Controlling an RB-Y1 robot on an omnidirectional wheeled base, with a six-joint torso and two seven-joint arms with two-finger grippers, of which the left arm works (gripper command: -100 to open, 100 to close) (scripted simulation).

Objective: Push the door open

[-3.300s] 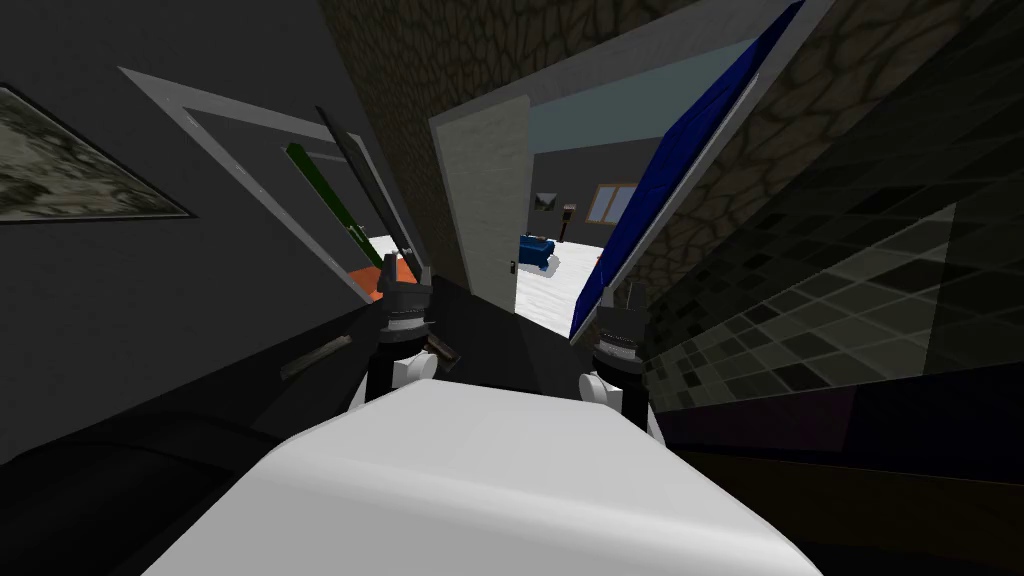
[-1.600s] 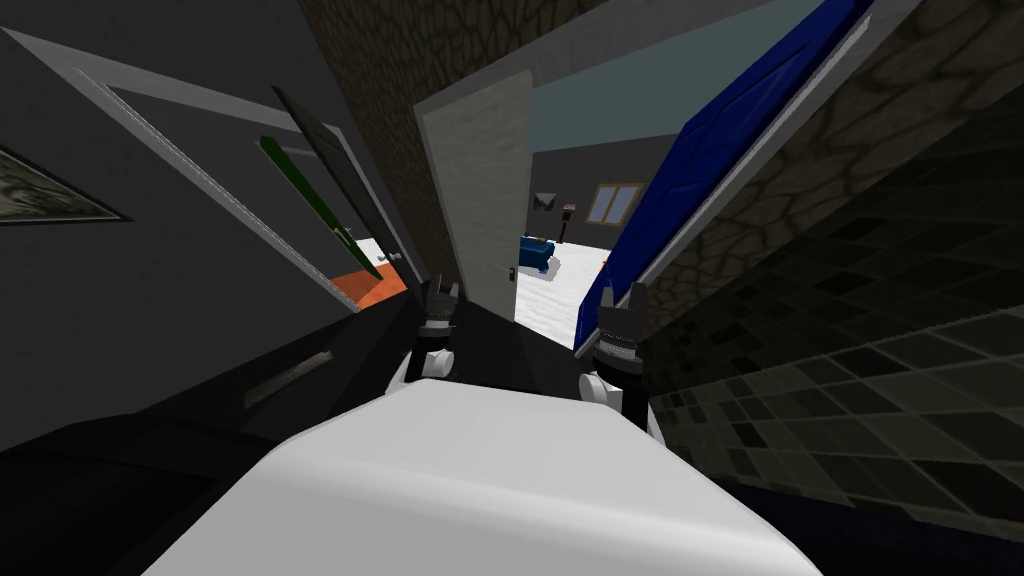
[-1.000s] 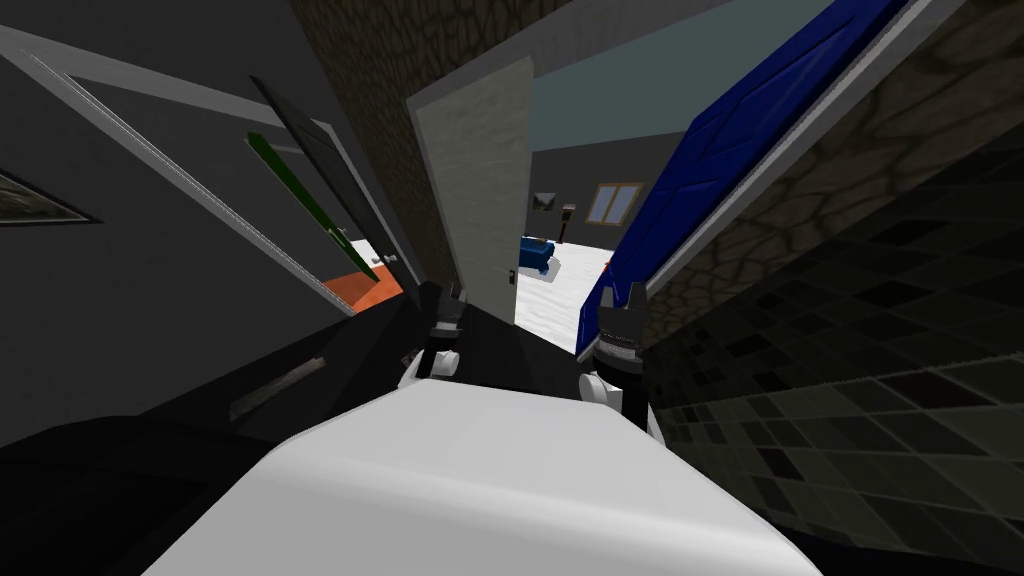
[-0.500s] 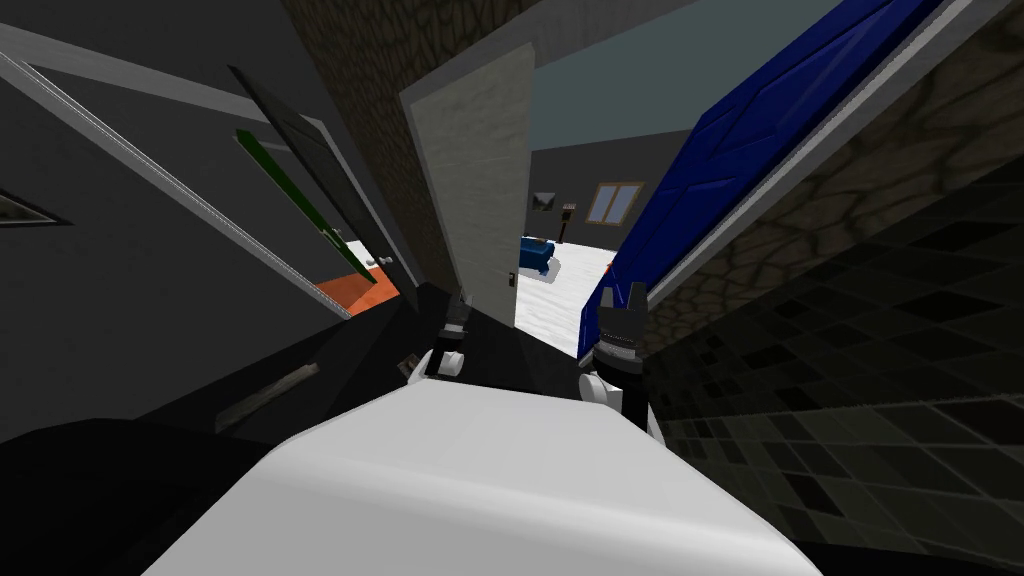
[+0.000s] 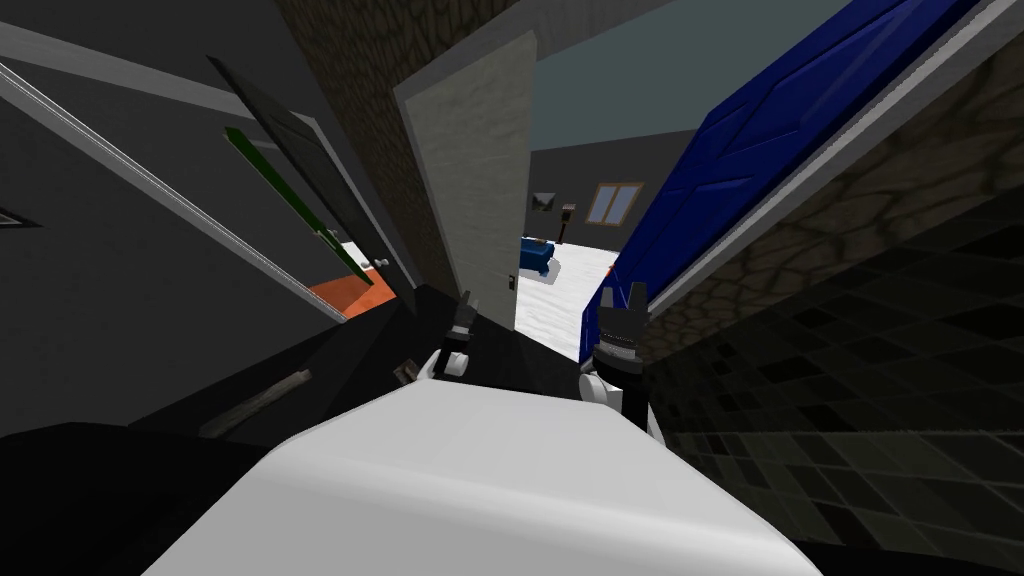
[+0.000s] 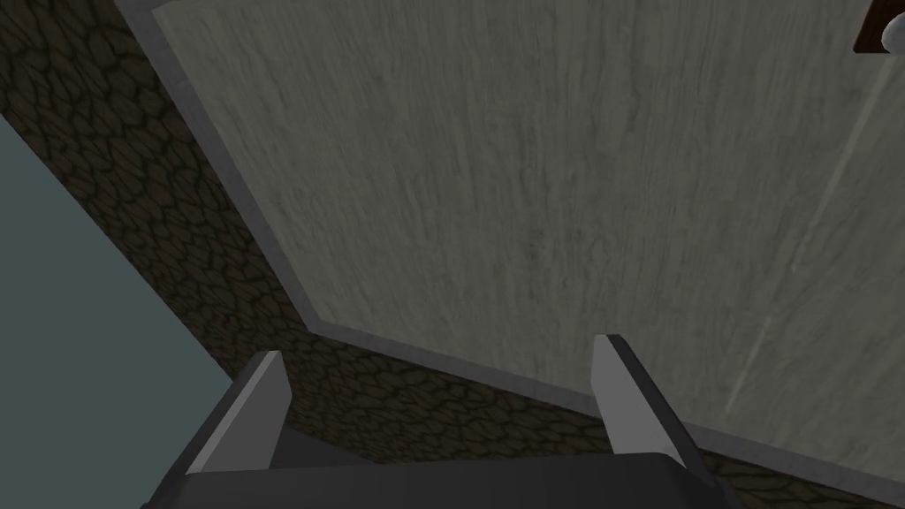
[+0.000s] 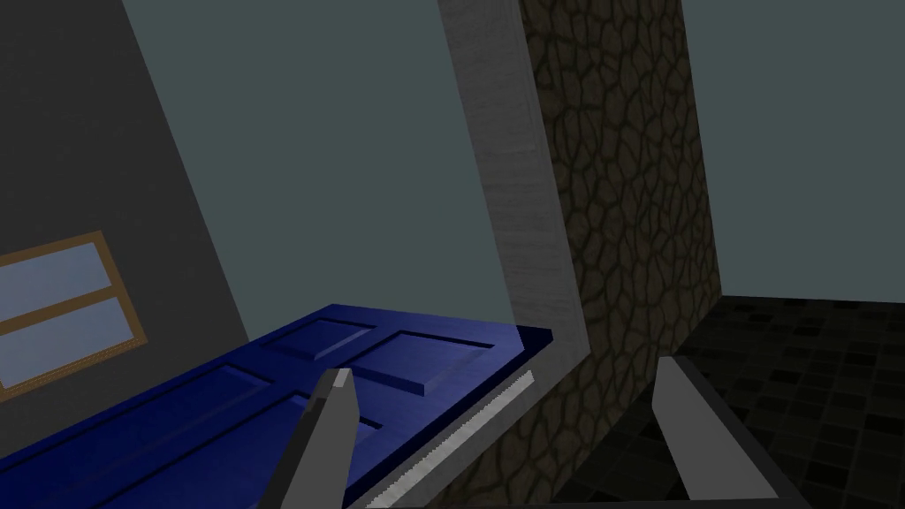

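Note:
A pale grey-beige door (image 5: 475,170) stands ajar just ahead on the left side of the opening, with a small dark handle (image 5: 511,283) near its free edge. My left gripper (image 5: 464,305) is raised close to this door's lower part. In the left wrist view its fingers are open (image 6: 437,389), aimed at the pale door (image 6: 548,177) near its frame, with the handle (image 6: 884,31) off to one side. A blue panelled door (image 5: 740,170) is swung wide on the right. My right gripper (image 5: 623,296) is held beside it, open (image 7: 504,415), over the blue door (image 7: 265,389).
Stone-patterned wall (image 5: 390,60) flanks the doorway, and a dark tiled wall (image 5: 880,350) runs close on the right. To the left, a green door (image 5: 290,205) and a dark door (image 5: 300,150) open onto an orange floor (image 5: 345,290). Beyond lie white floor, a blue sofa (image 5: 535,255) and a window (image 5: 613,203).
I have moved forward, so both doors loom larger. My left gripper has swung right, from beside the left doorway to the pale door. The right gripper has kept its place.

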